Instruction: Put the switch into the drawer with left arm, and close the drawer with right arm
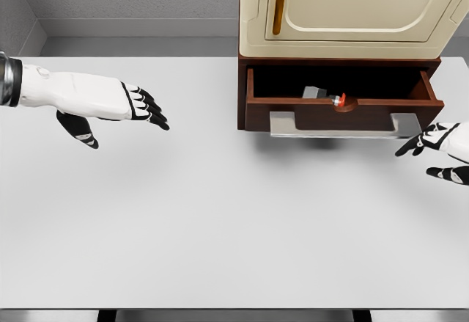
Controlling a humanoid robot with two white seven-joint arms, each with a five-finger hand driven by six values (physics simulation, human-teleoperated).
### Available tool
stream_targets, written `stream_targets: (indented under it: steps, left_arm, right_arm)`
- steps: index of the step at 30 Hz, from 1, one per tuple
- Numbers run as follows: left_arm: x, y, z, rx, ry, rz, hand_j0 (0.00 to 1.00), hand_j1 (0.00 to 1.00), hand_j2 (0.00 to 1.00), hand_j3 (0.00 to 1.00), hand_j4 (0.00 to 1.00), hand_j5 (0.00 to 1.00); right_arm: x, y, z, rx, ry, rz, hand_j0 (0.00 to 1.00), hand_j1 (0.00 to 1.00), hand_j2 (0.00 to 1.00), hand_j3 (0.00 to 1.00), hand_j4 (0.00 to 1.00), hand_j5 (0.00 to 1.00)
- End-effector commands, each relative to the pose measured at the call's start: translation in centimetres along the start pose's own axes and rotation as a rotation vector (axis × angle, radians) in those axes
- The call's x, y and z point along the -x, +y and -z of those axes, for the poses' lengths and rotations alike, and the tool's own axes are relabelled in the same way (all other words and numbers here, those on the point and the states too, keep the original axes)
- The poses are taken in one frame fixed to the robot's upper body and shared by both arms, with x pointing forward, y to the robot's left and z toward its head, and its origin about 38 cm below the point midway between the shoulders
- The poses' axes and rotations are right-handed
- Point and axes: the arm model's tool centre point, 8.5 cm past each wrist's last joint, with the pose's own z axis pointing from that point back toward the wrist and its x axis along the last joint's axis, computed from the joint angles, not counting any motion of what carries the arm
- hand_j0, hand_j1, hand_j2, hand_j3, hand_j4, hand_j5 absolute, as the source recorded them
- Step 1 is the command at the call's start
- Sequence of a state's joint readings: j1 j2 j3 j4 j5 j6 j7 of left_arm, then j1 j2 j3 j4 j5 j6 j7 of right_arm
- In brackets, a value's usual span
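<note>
The switch lies inside the open drawer, a small grey block with a red tip, resting toward the front wall near the middle. So the first half of the job looks done, and what is left is the push.

The left robot hand hangs over the bare white bench, well away from the cabinet, fingers spread and holding nothing. The right robot hand sits low at the bench's right edge, just below and outside the drawer's right front corner, fingers loosely spread, empty too.

From here I would worry about the angle of the push. That hand is off to one side; if it presses only the right corner, the drawer could skew on its slides and jam partly shut. A fingertip could also slip under the pale grey handle, a flat, wide bar that stands proud of the front. And a hard shove may send the little switch sliding to the back.

The drawer is dark reddish-brown, wood-like, with a scooped notch in its front edge. Above it the cabinet is smooth cream with rounded panel edges. The robot hands are glossy white shells with black fingers.
</note>
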State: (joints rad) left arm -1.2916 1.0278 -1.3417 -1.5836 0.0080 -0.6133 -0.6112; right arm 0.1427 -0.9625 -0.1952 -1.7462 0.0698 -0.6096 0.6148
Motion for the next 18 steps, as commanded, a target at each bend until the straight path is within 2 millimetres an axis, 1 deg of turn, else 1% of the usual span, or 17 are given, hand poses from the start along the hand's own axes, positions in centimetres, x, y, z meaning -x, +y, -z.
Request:
stream_targets:
  steps: [1,5,6,18]
  left_arm:
    - [0.02,0.06,-0.03,-0.005,0.000,-0.005,1.00,1.00,1.00,1.00,1.00,1.00]
    - [0.02,0.05,-0.03,-0.004,0.001,-0.004,1.00,1.00,1.00,1.00,1.00,1.00]
    - [0.02,0.05,-0.03,-0.004,0.001,-0.004,1.00,1.00,1.00,1.00,1.00,1.00]
    - [0.06,0.04,-0.05,-0.004,0.002,-0.005,1.00,1.00,1.00,1.00,1.00,1.00]
  right_arm:
    - [-0.12,-0.02,0.07,0.010,-0.007,0.005,0.69,0.69,0.69,0.69,0.69,0.69]
    - [-0.21,-0.38,0.17,0.018,-0.011,-0.004,0.69,0.69,0.69,0.69,0.69,0.69]
    - [-0.21,-0.76,0.17,0.028,-0.011,-0.012,0.69,0.69,0.69,0.69,0.69,0.69]
    - [-0.22,-0.42,0.22,0.020,-0.012,-0.005,0.69,0.69,0.69,0.69,0.69,0.69]
